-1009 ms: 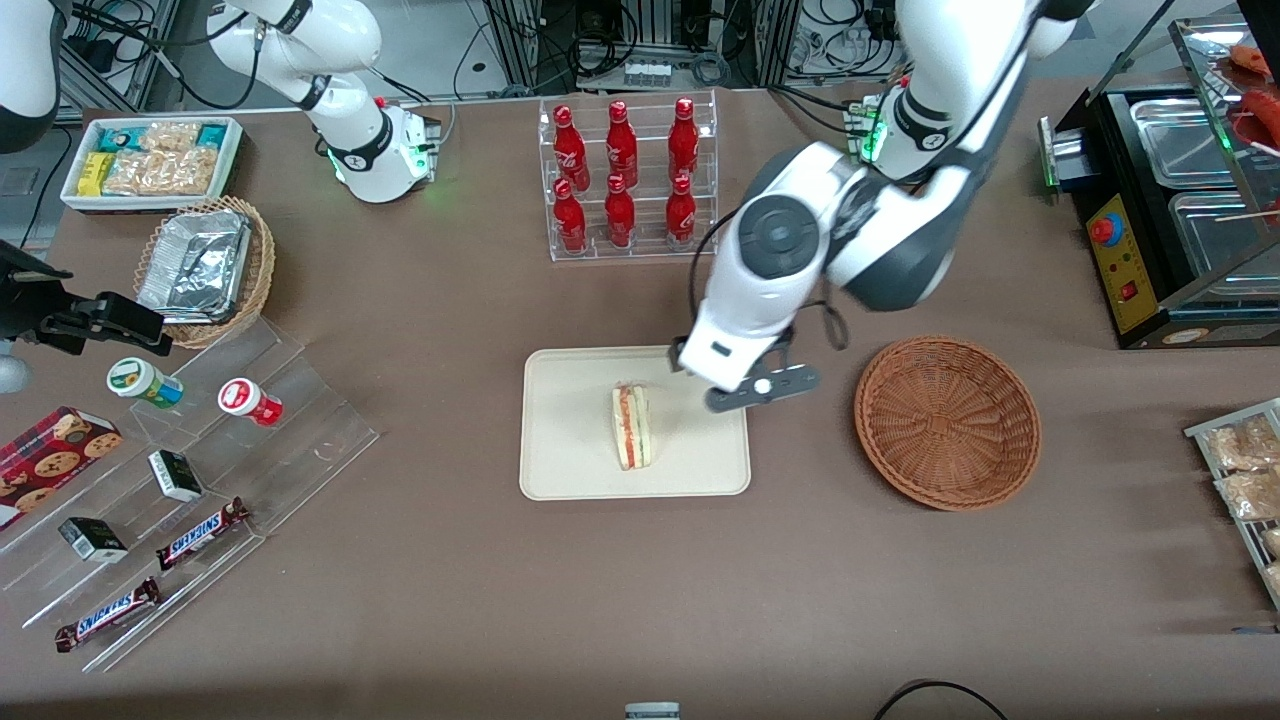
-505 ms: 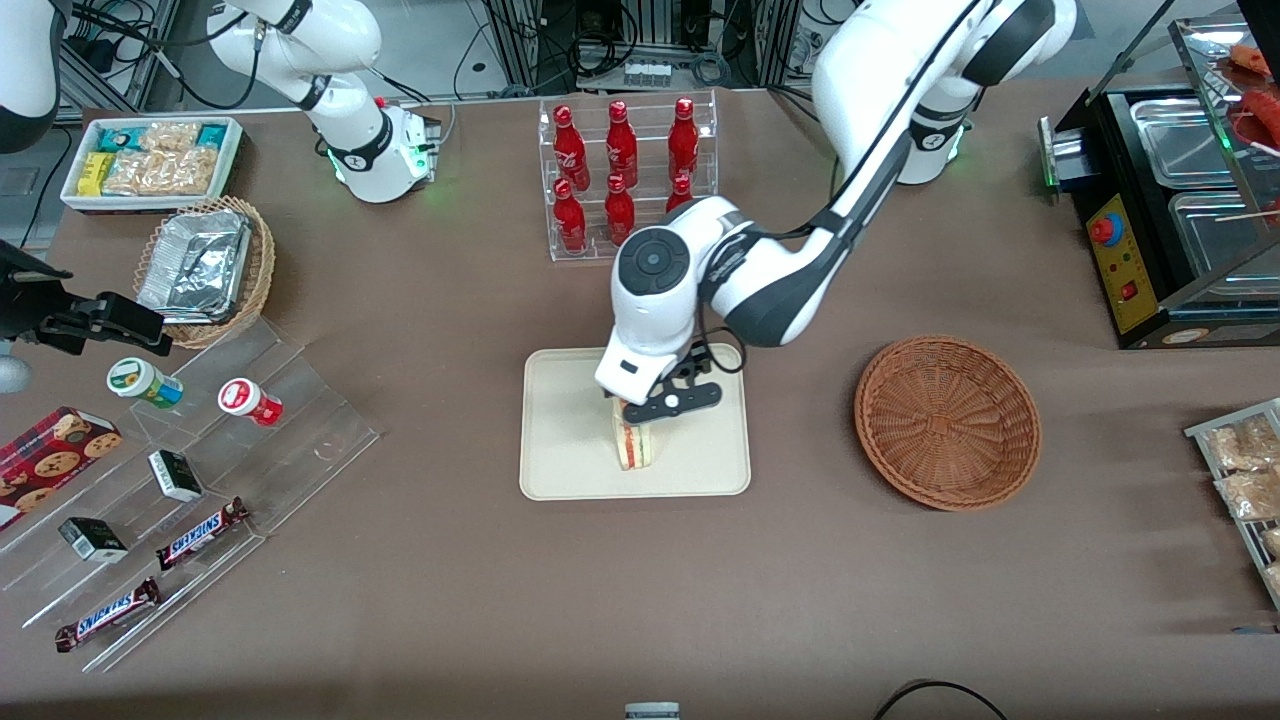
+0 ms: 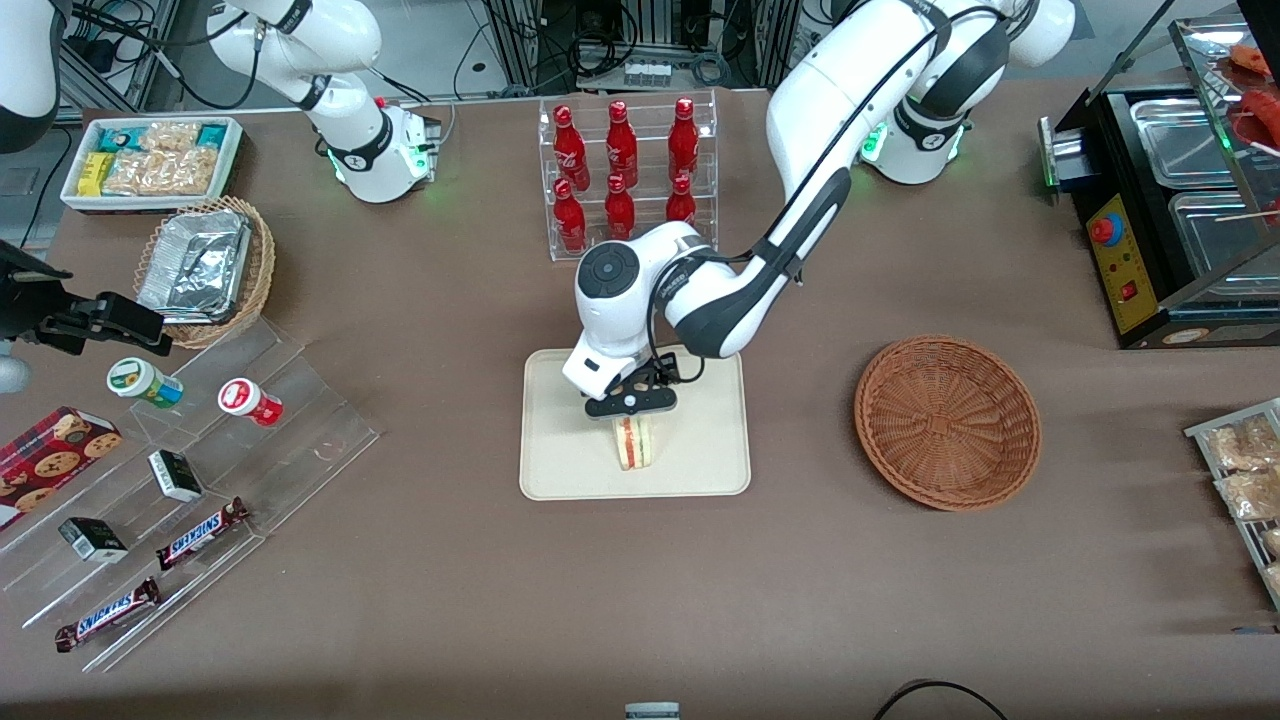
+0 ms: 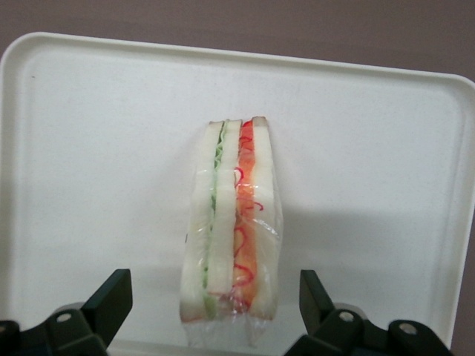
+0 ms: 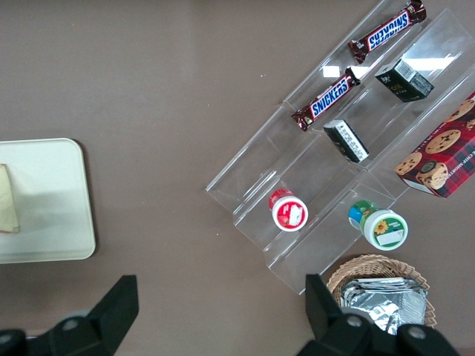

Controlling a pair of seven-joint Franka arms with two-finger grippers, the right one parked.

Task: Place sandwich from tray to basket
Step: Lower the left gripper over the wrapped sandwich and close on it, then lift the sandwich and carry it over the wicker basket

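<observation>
In the front view my gripper (image 3: 632,398) hangs over the cream tray (image 3: 560,455), above the end of the sandwich (image 3: 634,443) farther from the front camera. The arm hides that end there. In the left wrist view the gripper (image 4: 215,297) is open, its fingers well apart, with the wrapped sandwich (image 4: 231,222) lying on the tray (image 4: 111,148) between and ahead of them, touching neither. White bread, green filling and red-orange filling show through the clear wrap. A round brown wicker basket (image 3: 947,423) stands beside the tray, toward the working arm's end.
Farther from the front camera than the tray is a clear rack (image 3: 640,250) of red bottles. A clear stepped shelf (image 3: 230,460) with snacks is toward the parked arm's end. An oven (image 3: 1190,200) and a crate of wrapped food (image 3: 1250,490) lie toward the working arm's end.
My gripper has moved from the tray's edge by the basket to above the sandwich, shifting toward the parked arm's end. The sandwich, tray and basket have not moved.
</observation>
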